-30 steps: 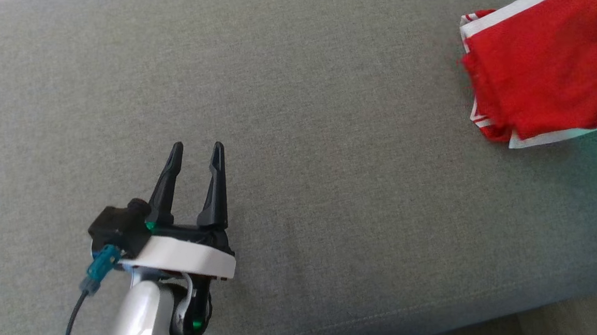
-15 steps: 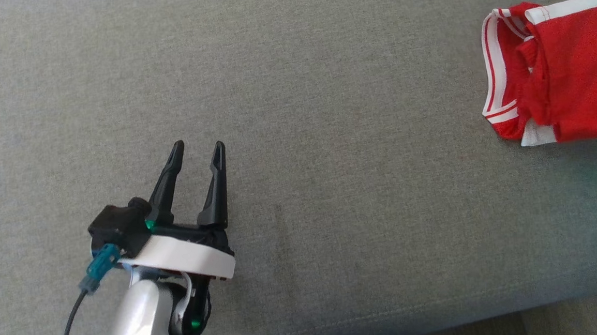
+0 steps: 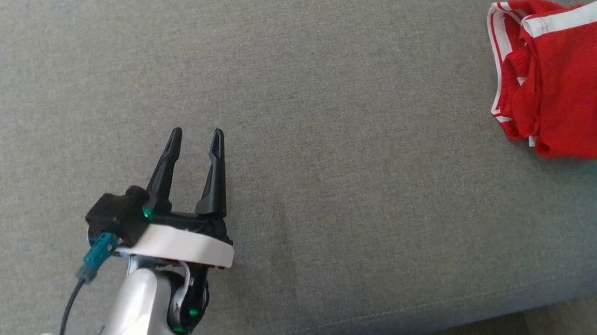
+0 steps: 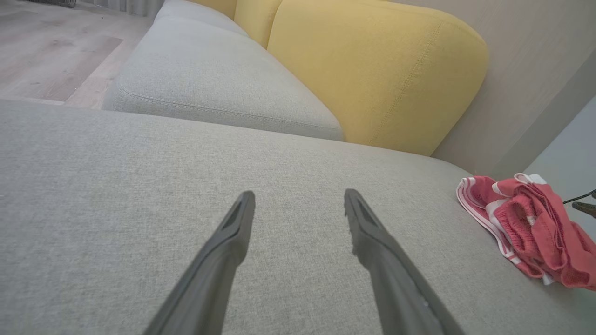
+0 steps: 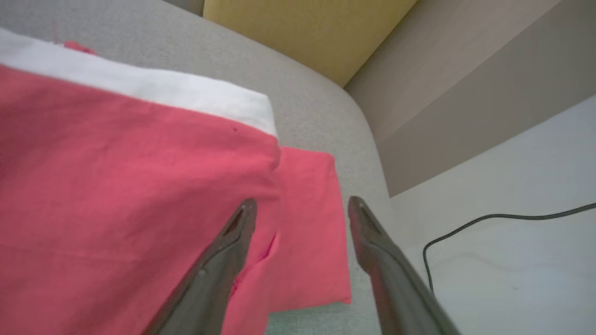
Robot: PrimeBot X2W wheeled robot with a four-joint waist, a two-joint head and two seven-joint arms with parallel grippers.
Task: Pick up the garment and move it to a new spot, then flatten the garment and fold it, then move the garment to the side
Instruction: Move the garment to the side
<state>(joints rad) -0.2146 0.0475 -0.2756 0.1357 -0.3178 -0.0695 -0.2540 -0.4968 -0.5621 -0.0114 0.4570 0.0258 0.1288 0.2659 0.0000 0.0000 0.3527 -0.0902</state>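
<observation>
The garment [image 3: 568, 78] is a folded red piece with white stripes and bands, lying at the far right of the grey sofa seat [image 3: 327, 134]. It also shows at the right edge of the left wrist view [image 4: 531, 228]. My left gripper [image 3: 196, 140] hovers open over bare cushion at the lower left, far from the cloth. My right gripper [image 5: 300, 207] stands open just above the garment [image 5: 130, 186], its fingers apart with nothing between them, near the cloth's right-hand edge.
Yellow back cushions [image 4: 372, 70] rise behind the seat, with a second grey seat section [image 4: 209, 83] beyond. The sofa's end curves down to a pale floor with a black cable [image 5: 489, 223]. The seat's front edge [image 3: 391, 322] runs along the bottom.
The right gripper has opened and let go of the garment, which shifted right and settled lower on the seat. The left gripper has stayed open in the same place.
</observation>
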